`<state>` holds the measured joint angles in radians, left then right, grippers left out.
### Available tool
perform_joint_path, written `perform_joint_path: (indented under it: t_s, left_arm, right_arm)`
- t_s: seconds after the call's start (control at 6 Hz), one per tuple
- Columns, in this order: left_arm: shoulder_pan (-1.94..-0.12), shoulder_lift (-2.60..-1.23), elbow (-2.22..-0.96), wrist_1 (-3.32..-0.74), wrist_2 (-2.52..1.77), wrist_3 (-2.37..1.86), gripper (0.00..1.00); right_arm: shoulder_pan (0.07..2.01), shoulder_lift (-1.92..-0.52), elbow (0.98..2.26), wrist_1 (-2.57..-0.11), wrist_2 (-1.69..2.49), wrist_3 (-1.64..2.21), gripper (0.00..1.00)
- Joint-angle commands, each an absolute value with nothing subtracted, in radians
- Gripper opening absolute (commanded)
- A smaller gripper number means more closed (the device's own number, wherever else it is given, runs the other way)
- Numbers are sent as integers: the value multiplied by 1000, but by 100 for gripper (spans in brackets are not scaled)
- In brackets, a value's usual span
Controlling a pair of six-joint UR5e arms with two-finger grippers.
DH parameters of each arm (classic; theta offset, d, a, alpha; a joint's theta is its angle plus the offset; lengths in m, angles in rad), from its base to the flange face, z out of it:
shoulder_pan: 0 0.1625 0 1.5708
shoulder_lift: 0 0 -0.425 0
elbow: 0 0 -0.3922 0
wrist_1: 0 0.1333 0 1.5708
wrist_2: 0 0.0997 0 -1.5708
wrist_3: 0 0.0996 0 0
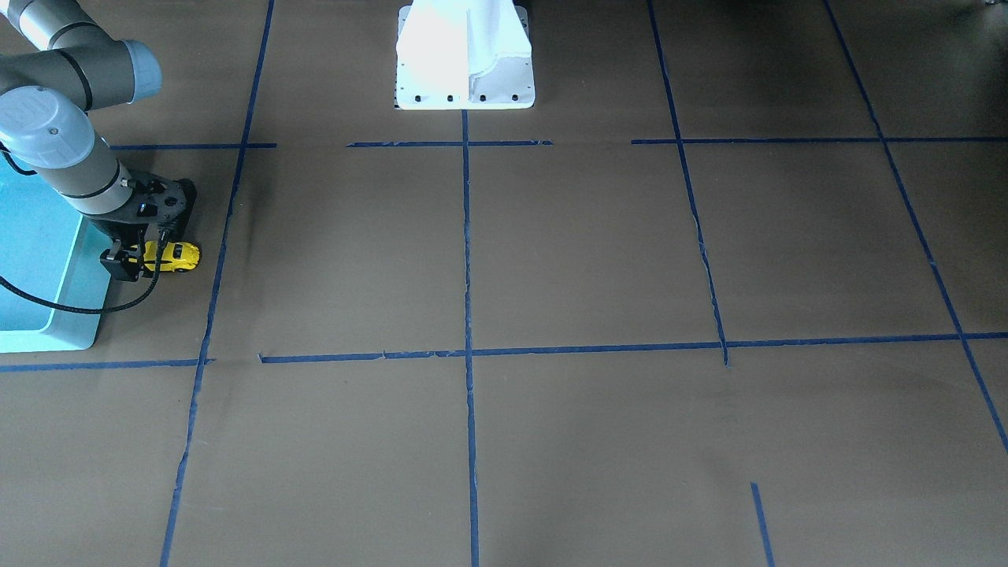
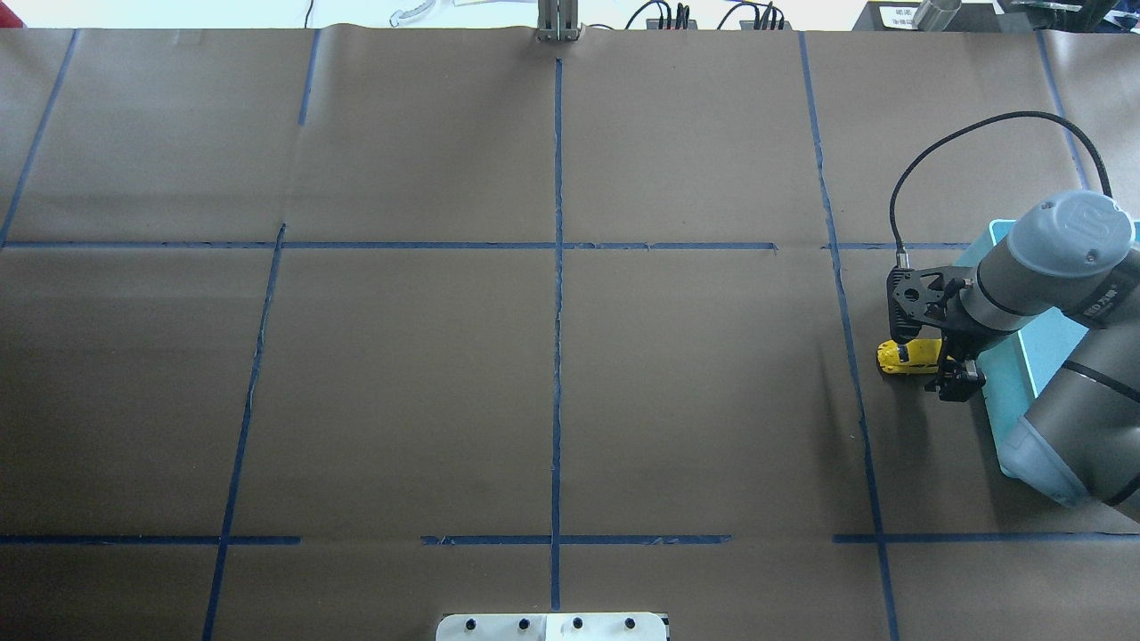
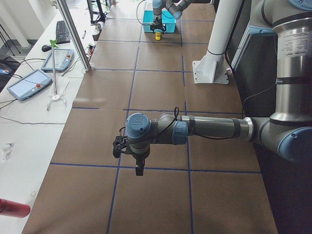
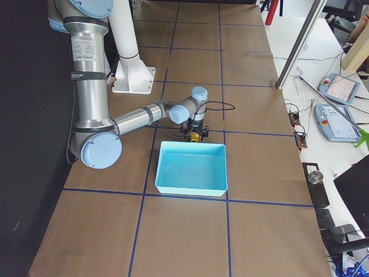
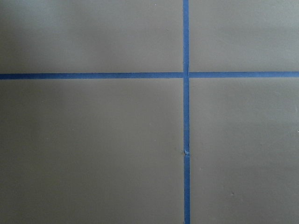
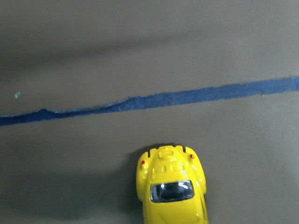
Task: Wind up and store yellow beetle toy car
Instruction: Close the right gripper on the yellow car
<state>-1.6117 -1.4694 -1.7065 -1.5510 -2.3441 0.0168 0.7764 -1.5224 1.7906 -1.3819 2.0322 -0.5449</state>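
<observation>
- Jaws of R gripper: set low over the bin-side end of the yellow beetle toy car. They're open, not clamped, though no fingers show in the wrist cam.
- Car is wheels-down on the table paper, just beside the blue bin, one end toward a tape line.
- I'd guess it's kept on the paper because wind-up needs the wheels dragged w/ grip.
- Bin is right there, so storing should be a short lift-and-drop.
- L gripper hangs above the table well apart from the car, prob. parked out of the way. Jaw state: can't tell.
</observation>
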Motion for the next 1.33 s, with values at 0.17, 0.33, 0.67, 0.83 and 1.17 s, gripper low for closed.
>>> perform_joint_path:
  t_s: [0.17,0.33,0.67,0.83,1.17]
  left_arm:
    - [-1611,-1465,-1706,-1549,-2344,17,100]
    - [-1611,-1456,-1704,-1552,-2344,15,100]
    - [-1611,-1456,-1709,-1562,-2345,15,100]
    - [-1611,-1454,-1709,-1562,-2345,15,100]
    - [-1611,-1456,-1709,-1552,-2344,15,100]
  right_arm:
    - [767,-1519,1782,-1381,2028,-508,52]
    - [767,-1519,1787,-1381,2029,-508,21]
    - [773,-1538,1894,-1391,2026,-483,0]
    - [781,-1608,1998,-1393,2034,-483,0]
    - [880,-1798,2179,-1391,2089,-500,0]
